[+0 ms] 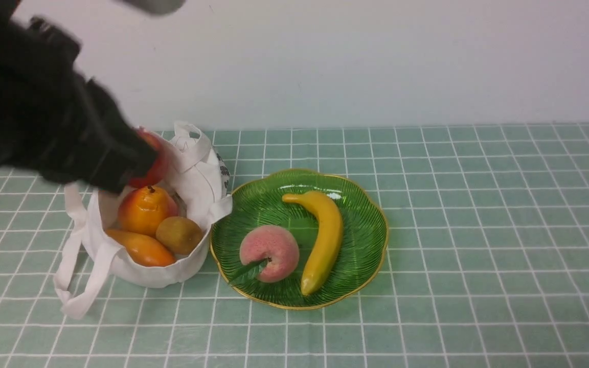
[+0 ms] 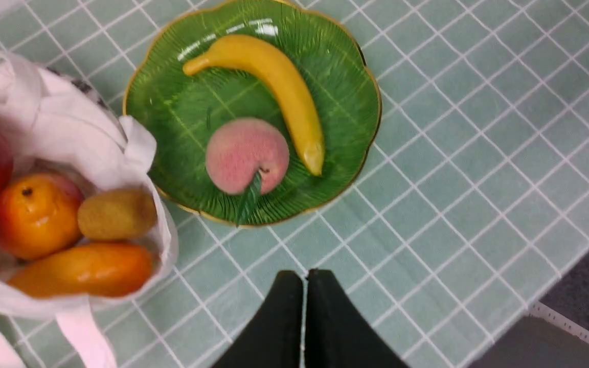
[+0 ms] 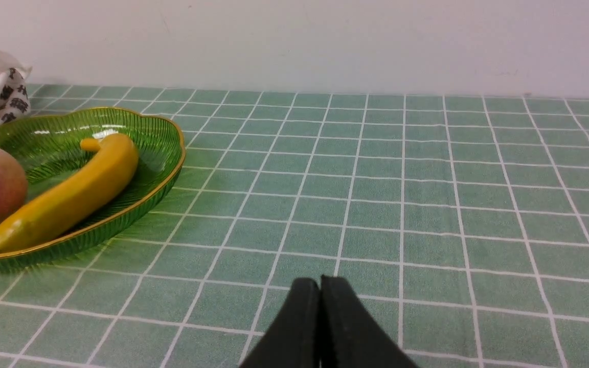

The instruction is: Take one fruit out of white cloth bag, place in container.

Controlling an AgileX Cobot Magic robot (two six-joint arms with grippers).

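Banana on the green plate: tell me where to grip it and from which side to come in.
Probably best from above: clamp the left pincer across the narrow width of the banana, on its far half. It lies flat in the shallow green plate, sides exposed, while the peach crowds its near half on the left.

We see our left arm (image 1: 44, 117) as a bulky black mass, blurred, with lumpy, angular edges. Our left gripper (image 2: 304, 273) has two matte black fingers (image 2: 279, 317), broad behind the jaws and tapering forward to rounded tips, with only a thin pale seam between them. Our right gripper (image 3: 319, 281) looks alike: two smooth black fingers (image 3: 350, 327), rounded at the tips, widening back from the jaws, a dark seam between.
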